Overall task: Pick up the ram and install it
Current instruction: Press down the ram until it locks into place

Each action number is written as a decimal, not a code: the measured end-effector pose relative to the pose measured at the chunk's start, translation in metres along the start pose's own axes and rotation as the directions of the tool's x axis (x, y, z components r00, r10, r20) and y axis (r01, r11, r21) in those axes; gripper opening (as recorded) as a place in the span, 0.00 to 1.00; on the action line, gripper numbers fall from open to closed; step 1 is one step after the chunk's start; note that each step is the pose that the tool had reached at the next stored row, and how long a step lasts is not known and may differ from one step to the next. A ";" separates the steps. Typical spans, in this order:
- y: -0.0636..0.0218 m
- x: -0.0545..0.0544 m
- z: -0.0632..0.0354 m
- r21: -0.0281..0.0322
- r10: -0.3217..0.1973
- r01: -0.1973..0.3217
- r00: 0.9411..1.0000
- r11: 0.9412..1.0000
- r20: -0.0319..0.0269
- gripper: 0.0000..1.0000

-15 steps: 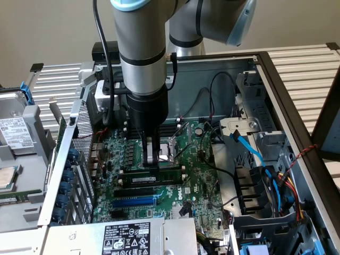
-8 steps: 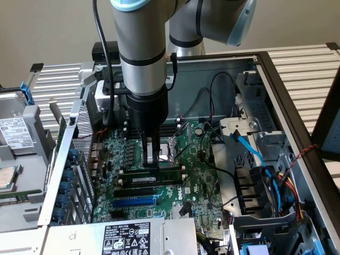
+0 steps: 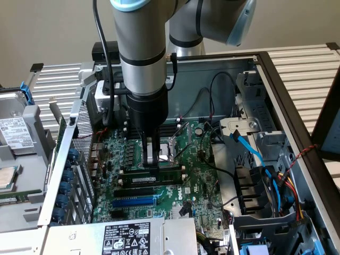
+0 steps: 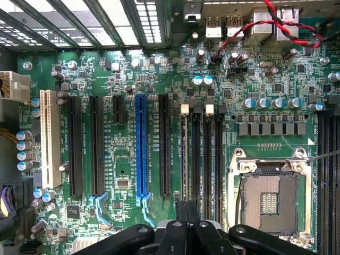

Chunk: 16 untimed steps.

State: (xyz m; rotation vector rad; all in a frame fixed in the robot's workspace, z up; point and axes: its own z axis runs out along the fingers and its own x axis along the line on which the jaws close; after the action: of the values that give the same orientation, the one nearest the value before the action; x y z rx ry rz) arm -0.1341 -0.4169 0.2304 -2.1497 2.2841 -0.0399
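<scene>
Arm: the grey arm [image 3: 141, 48] reached straight down into the open computer case [image 3: 276, 79] from above.
Fingers: the gripper [image 3: 152, 158] stood low over the green motherboard [image 3: 196, 175], its two dark fingers [image 3: 148, 151] drawn close together with only a thin gap. In the wrist view the gripper [image 4: 187, 223] showed its fingers [image 4: 180, 212] pressed nearly side by side above the memory slots [image 4: 202, 154].
Hold: the fingertips met the top edge of the ram; whether they were clamped on it or only pushing down could not be told.
Ram: the ram [image 3: 159, 176] lay lengthwise in a slot right under the gripper, beside the processor socket [image 3: 169, 151], its row of black chips and a small white label facing the camera.
Other slots: a blue slot [image 3: 135, 202] and long black empty slots [image 3: 135, 192] ran parallel, nearer the power supply [image 3: 127, 236].
Cables: a blue cable [image 3: 249, 146] and red, yellow and black wires [image 3: 289, 183] hung toward the exterior view's right.
</scene>
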 end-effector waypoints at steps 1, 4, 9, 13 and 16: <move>0.0000 0.000 0.0000 0.000 0.000 0.000 1.000 1.000 0.000 0.11; 0.0000 0.001 0.0000 0.000 0.000 0.000 1.000 1.000 0.000 0.11; 0.0000 0.001 0.0001 0.000 0.000 0.000 1.000 1.000 0.000 0.11; -0.0001 0.001 0.0001 0.000 0.000 0.000 1.000 1.000 0.000 0.11; -0.0001 0.001 0.0001 0.000 0.000 0.000 1.000 1.000 0.000 0.11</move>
State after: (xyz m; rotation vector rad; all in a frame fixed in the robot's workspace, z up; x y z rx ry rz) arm -0.1340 -0.4178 0.2303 -2.1495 2.2840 -0.0399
